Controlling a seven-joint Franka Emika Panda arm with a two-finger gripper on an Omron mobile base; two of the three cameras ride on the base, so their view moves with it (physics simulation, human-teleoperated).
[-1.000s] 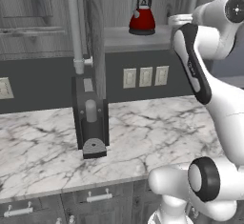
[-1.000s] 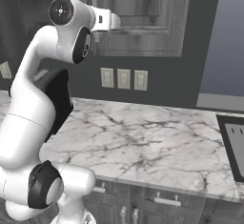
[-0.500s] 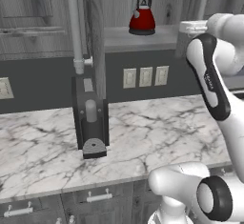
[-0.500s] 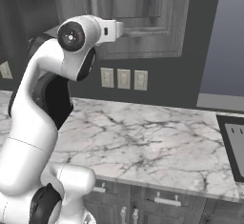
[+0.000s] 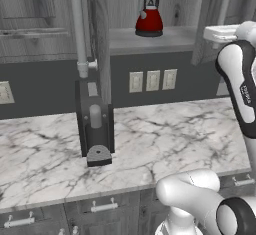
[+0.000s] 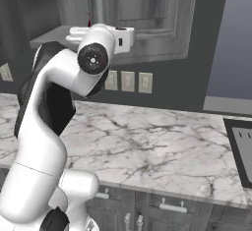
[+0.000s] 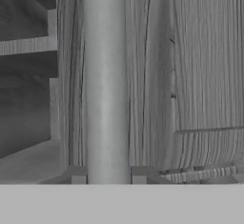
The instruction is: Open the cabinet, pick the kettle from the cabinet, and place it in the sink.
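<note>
One kettle (image 5: 149, 18), red with a black handle, stands on the shelf of the open cabinet (image 5: 150, 40) at the top centre of the left base view. Two cabinet doors show, one at each side of the shelf, each with one silver bar handle (image 5: 77, 26). The hand view looks straight at one such bar (image 7: 106, 80); whether the hand grips it I cannot tell. Below, three wall switches (image 5: 152, 80) sit above the marble table (image 5: 165, 139).

White marble counter (image 5: 165, 144) in front of me, three pale wall switches (image 5: 152, 80) on the dark backsplash, low drawers with short silver handles (image 5: 104, 207) beneath the counter edge
</note>
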